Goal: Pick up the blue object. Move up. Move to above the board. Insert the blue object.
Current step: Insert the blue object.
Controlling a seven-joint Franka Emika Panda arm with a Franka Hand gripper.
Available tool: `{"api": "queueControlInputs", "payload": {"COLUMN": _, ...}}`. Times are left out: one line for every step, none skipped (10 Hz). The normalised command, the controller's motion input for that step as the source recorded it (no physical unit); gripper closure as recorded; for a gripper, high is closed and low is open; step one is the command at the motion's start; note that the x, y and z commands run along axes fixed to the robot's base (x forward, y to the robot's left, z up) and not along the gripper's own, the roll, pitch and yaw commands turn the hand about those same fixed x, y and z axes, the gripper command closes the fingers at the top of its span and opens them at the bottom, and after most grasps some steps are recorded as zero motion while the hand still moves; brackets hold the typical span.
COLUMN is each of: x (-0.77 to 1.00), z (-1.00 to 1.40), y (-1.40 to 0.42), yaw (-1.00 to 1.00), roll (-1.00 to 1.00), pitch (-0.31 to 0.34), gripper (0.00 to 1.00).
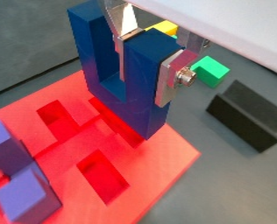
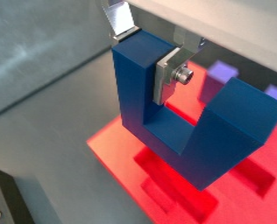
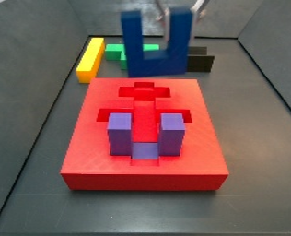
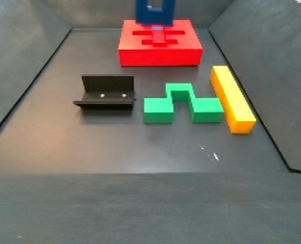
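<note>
My gripper (image 1: 142, 59) is shut on one prong of the blue object (image 1: 115, 74), a dark blue U-shaped block held with its prongs up. It shows in both wrist views, and the gripper (image 2: 145, 54) grips the same prong of the blue object (image 2: 176, 122) there. In a side view the blue object (image 3: 153, 53) hangs over the far end of the board (image 3: 98, 138), a large red slab with recesses. It also shows at the top of a side view (image 4: 156, 11), over the board (image 4: 185, 52). I cannot tell if it touches the board.
A purple U-shaped block (image 3: 145, 134) sits in the board's near recess. Beyond the board lie a green block (image 4: 179, 103), a yellow bar (image 4: 232, 97) and the dark fixture (image 4: 105, 93). Grey walls enclose the floor.
</note>
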Motion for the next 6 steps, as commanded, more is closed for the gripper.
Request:
{"api": "queueControlInputs", "payload": {"x": -0.32, "z": -0.41, "y": 0.03, "yaw": -0.35, "roll": -0.03, "pitch": 0.09, "gripper": 1.0}}
{"api": "queueControlInputs", "payload": {"x": -0.02, "z": -0.26, "y": 0.0, "yaw": -0.17, "roll": -0.11, "pitch": 0.001, "gripper": 1.0}}
{"api": "queueControlInputs", "payload": {"x": 0.18, "z": -0.21, "y": 0.0, "yaw": 0.0, "roll": -0.15, "pitch": 0.0, "gripper": 1.0}}
{"api": "queueControlInputs", "payload": {"x": 0.31, "z": -0.21, "y": 0.05, "yaw": 0.07, "roll": -0.14, "pitch": 0.0, "gripper": 1.0}}
{"api": "queueControlInputs", "payload": {"x": 0.17, "z": -0.24, "y": 0.15, "yaw": 0.15, "roll": -0.07, "pitch": -0.001, "gripper": 1.0}}
{"api": "queueControlInputs", "payload": {"x": 0.06, "z": -0.24, "y": 0.15, "yaw": 0.15, "roll": -0.01, "pitch": 0.0, "gripper": 1.0}}
